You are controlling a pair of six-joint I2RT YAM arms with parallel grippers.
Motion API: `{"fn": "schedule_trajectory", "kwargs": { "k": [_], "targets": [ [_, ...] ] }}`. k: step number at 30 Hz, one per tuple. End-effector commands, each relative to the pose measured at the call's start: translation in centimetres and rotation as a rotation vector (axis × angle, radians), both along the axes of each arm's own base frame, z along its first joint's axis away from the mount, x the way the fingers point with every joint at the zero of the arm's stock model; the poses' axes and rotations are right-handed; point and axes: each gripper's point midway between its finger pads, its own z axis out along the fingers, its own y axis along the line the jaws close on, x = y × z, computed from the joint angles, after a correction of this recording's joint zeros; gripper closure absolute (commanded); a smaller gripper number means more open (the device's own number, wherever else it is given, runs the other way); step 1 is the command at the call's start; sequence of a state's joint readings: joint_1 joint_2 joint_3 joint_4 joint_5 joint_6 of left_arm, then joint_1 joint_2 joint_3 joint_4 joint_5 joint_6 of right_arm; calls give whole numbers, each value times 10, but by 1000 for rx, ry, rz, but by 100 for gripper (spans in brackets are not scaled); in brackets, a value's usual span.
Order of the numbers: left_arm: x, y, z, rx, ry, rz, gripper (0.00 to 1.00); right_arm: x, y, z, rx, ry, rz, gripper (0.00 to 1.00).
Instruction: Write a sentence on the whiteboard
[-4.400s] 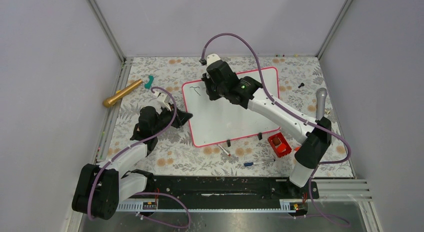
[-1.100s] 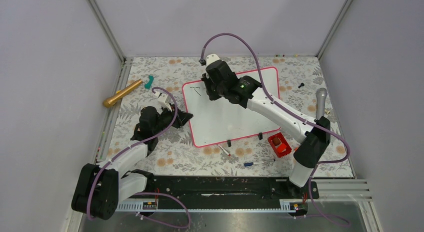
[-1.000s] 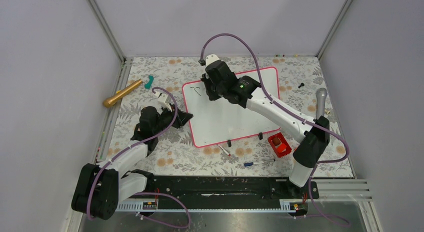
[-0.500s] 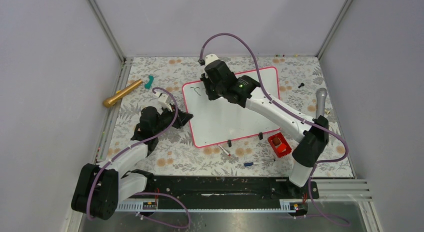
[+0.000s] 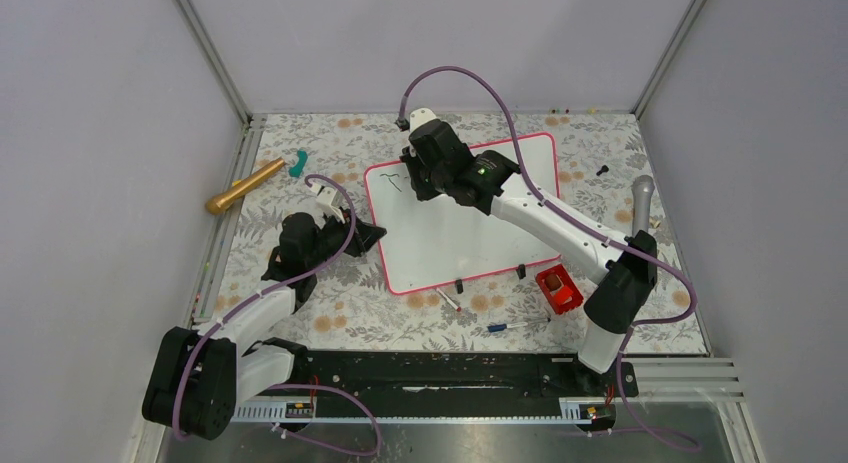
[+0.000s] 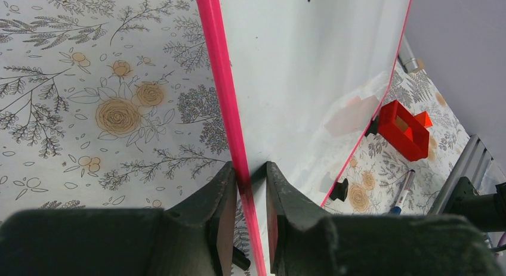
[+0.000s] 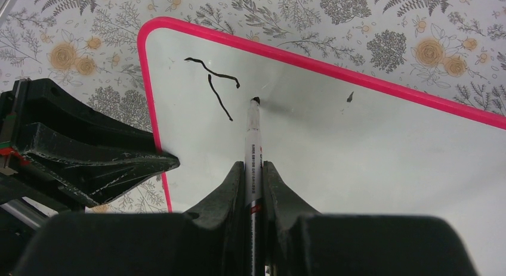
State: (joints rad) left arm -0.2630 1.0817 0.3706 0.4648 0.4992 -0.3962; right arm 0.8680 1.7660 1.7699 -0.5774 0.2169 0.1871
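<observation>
My two arms are built the same way: smooth white shells on the long links and black, blocky housings at the joints. My left arm has a big black shoulder block, and my right arm has one too. A thin purple cable runs along each arm in loose loops. On my right arm a small green light glows near the wrist, and a white cap sits on top of it. My left gripper and my right gripper both have matte black fingers, thick at the root and narrow at the tip. Both bases stand on a black rail.
</observation>
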Motion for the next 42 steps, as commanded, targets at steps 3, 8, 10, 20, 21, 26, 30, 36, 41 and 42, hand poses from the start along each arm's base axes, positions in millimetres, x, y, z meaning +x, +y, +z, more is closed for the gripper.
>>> {"fn": "schedule_trajectory", "kwargs": {
  "k": [3, 8, 10, 20, 21, 26, 30, 36, 41, 42],
  "targets": [
    [1, -4, 13, 23, -85, -24, 100, -5, 8, 8, 15, 0, 35, 100],
    [1, -3, 13, 24, -86, -22, 100, -8, 6, 6, 12, 6, 40, 100],
    [1, -4, 13, 24, -85, -24, 100, -9, 5, 5, 8, 9, 42, 100],
    [0, -3, 12, 27, -84, -22, 100, -12, -4, 1, -25, 12, 35, 100],
    [0, -3, 12, 27, -85, -22, 100, -12, -5, 1, -27, 11, 34, 100],
    [1, -3, 12, 27, -87, -21, 100, -13, -8, 0, -36, 14, 32, 100],
    [1, -3, 12, 28, -86, -19, 100, -14, -10, 0, -43, 12, 30, 100],
    [1, -3, 13, 28, -88, -20, 100, -11, -16, 1, -66, -5, 8, 100],
    [1, -3, 13, 29, -89, -19, 100, -9, -20, 3, -78, -17, -8, 100],
    [0, -3, 13, 29, -88, -20, 100, -8, -21, 3, -81, -19, -10, 100]
  ]
}}
